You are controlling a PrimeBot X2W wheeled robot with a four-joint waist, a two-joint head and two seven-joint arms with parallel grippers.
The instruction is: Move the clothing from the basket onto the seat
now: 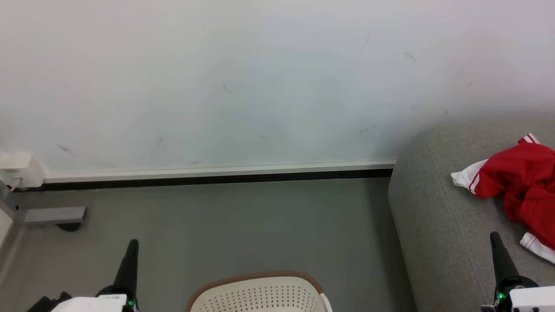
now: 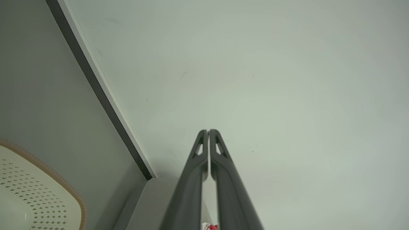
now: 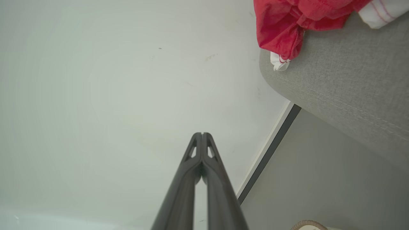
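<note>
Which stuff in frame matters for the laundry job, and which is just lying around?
Job: basket, on the floor; sofa; red garment, already on the sofa; left gripper and right gripper, both shut and empty.
Lying about: white box at the wall; grey bracket on the floor below it.

Edges crop the basket and, it seems, the red garment.

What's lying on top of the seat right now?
A crumpled red garment with white striped trim lies on the seat. Anything under it is covered.
</note>
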